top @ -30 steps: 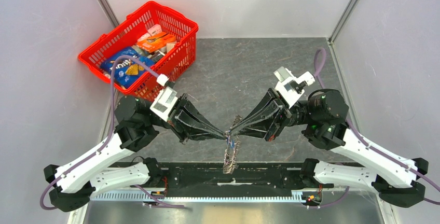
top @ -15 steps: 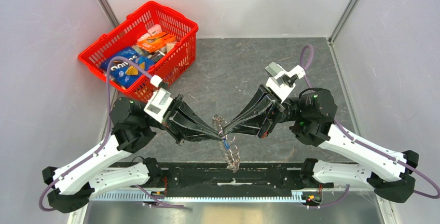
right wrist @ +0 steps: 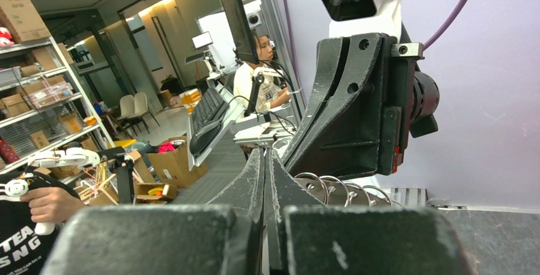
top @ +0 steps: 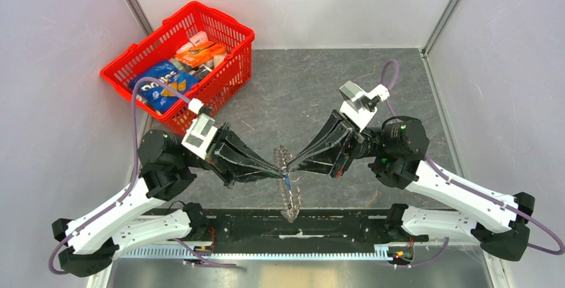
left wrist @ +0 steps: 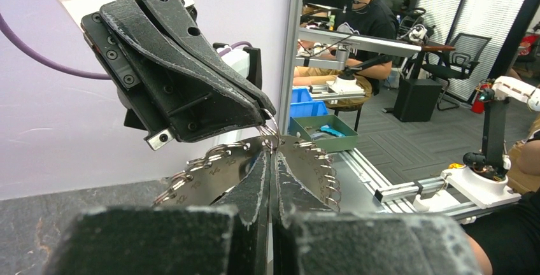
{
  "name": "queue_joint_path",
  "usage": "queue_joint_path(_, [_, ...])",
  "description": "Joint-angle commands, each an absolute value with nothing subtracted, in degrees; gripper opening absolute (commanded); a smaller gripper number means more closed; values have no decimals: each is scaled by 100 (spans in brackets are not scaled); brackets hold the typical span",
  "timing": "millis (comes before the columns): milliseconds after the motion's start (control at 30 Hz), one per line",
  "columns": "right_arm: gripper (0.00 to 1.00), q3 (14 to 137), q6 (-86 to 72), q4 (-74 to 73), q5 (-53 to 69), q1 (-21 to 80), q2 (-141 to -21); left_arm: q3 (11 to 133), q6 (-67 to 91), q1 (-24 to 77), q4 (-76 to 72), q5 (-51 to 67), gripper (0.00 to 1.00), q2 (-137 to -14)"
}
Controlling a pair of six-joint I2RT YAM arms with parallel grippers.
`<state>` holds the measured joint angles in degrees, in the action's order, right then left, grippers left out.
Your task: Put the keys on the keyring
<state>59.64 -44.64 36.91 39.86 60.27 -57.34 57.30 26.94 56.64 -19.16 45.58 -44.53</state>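
Note:
My two grippers meet tip to tip above the table's near middle. My left gripper (top: 280,171) (left wrist: 272,151) is shut on a silvery metal wheel (top: 291,201) (left wrist: 210,173) with small split rings all round its rim. This wheel hangs edge-on below the tips, and a short arc of it rises above them. A tiny blue-headed key (top: 287,182) dangles just under the tips. My right gripper (top: 294,166) (left wrist: 265,111) (right wrist: 263,154) is shut, and a small keyring (left wrist: 271,124) loops out of its tip at the wheel's top edge. More of the wheel's rings (right wrist: 331,189) show beside its fingers.
A red basket (top: 226,78) full of packets stands at the back left, close behind my left arm. A black rail (top: 346,225) runs along the near edge under the hanging wheel. Grey walls close in both sides.
Both grippers, still shut and joined at the tips, have shifted a little left. The wheel has turned, so more of it now shows above the tips.

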Motion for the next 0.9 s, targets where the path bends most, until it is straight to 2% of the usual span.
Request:
queue_joint_path(0, [0, 5866, -4796, 4349, 4004, 6039, -5777, 5722, 2586, 5660, -2046, 4142, 2, -4386])
queue_joint_path(533, [0, 5796, -5557, 5387, 4474, 6042, -6243, 5739, 2581, 5660, -2122, 4183, 2, -4471])
queue_joint_path(867, [0, 5632, -4560, 3921, 4272, 6039, -5575, 5687, 2568, 5660, -2103, 4219, 2, -4375])
